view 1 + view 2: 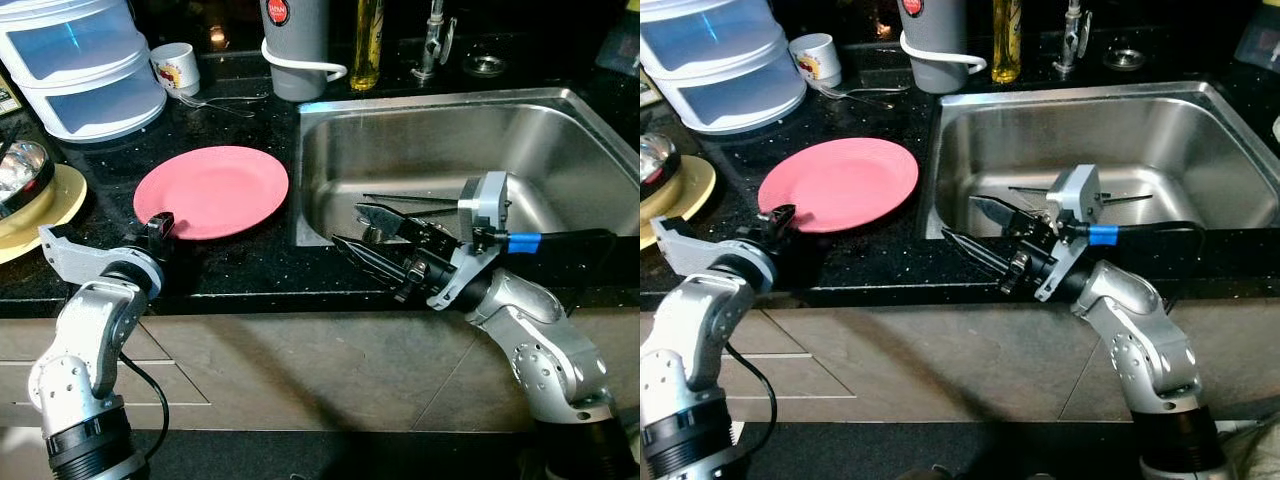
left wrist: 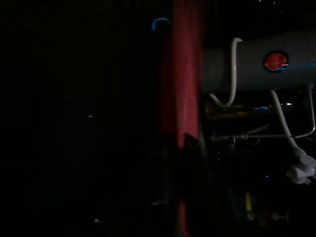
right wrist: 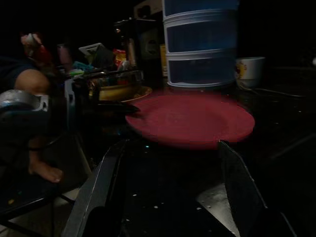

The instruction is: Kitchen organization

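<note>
At the far left of the black worktop (image 1: 250, 260) stands a stack of clear plastic drawers (image 1: 80, 65), and at 7 o'clock from it a yellow plate (image 1: 62, 205) carries a shiny metal bowl (image 1: 20, 170). The left gripper (image 1: 160, 226) is moving the pink plate (image 1: 212, 190), holding it by the rim at about 7 o'clock. I judge it took the plate by the edge, because a flat plate gives no other place to hold. Whether its fingers are spread or pressed together, I cannot tell; the wrist view is too dark. Behind the plate, at 11 o'clock, is a white cup (image 1: 177, 67), and at 1 o'clock a grey jug (image 1: 297, 45) with a bottle of oil (image 1: 367, 45) beside it. Next comes the steel sink (image 1: 450, 150). The right gripper (image 1: 362, 230) hangs over its front left corner with fingers spread wide and empty, pointing toward the plate, probably to help with it.
</note>
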Controlling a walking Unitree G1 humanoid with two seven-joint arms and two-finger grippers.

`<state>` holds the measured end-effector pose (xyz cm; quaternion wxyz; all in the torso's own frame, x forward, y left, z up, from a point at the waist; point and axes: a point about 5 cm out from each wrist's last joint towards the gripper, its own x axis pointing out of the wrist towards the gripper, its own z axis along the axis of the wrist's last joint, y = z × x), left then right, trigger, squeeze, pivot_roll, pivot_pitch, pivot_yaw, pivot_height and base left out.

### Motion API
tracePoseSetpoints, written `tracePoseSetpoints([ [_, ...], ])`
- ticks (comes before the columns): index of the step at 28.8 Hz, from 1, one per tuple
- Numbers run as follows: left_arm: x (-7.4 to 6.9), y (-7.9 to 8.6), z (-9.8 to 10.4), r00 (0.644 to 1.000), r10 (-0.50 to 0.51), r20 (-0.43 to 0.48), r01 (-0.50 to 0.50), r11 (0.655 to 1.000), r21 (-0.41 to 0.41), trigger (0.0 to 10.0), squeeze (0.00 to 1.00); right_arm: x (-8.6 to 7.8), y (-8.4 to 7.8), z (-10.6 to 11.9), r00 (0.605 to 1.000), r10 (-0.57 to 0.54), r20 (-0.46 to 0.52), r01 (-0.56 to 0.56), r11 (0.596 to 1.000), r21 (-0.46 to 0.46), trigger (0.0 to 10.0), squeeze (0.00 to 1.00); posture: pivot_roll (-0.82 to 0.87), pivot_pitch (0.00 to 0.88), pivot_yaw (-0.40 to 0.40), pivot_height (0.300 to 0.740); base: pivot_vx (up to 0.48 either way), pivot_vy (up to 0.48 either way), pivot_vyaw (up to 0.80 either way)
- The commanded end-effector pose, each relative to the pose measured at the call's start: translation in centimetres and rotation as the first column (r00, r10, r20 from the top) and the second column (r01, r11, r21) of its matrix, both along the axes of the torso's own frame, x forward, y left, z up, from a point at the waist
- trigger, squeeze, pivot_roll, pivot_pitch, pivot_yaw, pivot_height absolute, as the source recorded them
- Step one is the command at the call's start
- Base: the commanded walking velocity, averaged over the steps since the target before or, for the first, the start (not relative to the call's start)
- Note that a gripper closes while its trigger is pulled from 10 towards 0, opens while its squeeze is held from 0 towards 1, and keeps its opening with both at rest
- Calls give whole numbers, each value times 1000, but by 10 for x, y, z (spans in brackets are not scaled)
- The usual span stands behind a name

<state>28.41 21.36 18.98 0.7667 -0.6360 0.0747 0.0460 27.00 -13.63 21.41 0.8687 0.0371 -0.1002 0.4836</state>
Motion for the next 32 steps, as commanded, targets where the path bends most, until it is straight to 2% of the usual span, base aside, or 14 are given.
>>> tracePoseSetpoints([
  [1, -2, 0, -18, 995, -5, -98, 3, 1000, -21, 0, 0, 0, -1, 4, 1000, -6, 17, 6, 1000, -4, 10000, 0, -45, 65, 33, 740, 0, 0, 0],
  [9, -1, -3, -15, 995, -15, -95, 13, 1000, -20, 0, 0, 0, -1, 6, 1000, -8, 16, 7, 1000, 12, 10000, 0, -48, 64, 33, 740, 0, 0, 0],
  [13, 3, -5, -5, 998, -21, -61, 21, 1000, 0, 0, 0, 12, -5, 5, 994, -107, -38, 107, 994, 1, 10000, 0, -48, 61, 31, 740, 0, 0, 0],
  [15, 6, -6, 0, 999, -32, -40, 33, 999, 38, 0, 0, 13, -6, 5, 993, -108, -46, 108, 994, 1, 10000, 0, -49, 58, 29, 740, 0, 0, -800],
  [24, 18, -17, 12, 995, -103, -5, 103, 990, 92, 0, 0, 14, -8, 6, 993, -115, -38, 115, 993, -7, 10000, 0, -57, 46, 33, 740, 0, 0, -800],
  [25, 21, -19, 14, 993, -116, 4, 114, 987, 109, 2196, 0, 14, -8, 6, 992, -117, -38, 117, 993, -9, 10000, 0, -59, 45, 34, 740, 0, 0, -800],
  [26, 21, -19, 14, 993, -116, 4, 114, 987, 109, 2196, 0, 14, -8, 6, 992, -117, -38, 117, 993, -9, 10000, 0, -59, 45, 34, 740, 0, 0, -800],
  [27, 22, -21, 16, 992, -126, 9, 124, 985, 124, 4353, 0, 15, -7, 6, 992, -119, -40, 119, 993, -11, 10000, 0, -59, 45, 34, 740, 0, 0, -800],
  [29, 23, -21, 18, 991, -131, 12, 129, 983, 132, 4353, 0, 15, -7, 6, 992, -121, -41, 120, 993, -13, 10000, 0, -59, 45, 34, 740, 0, 0, -800],
  [30, 26, -22, 20, 990, -137, 16, 133, 978, 160, 10000, 0, 15, -8, 6, 991, -125, -40, 125, 992, -14, 10000, 0, -61, 39, 37, 740, 0, 0, -800],
  [32, 33, -23, 25, 989, -148, 26, 138, 963, 230, 10000, 0, 16, -9, 6, 990, -138, -39, 137, 990, -15, 10000, 0, -61, 36, 36, 740, 0, 0, -800],
])
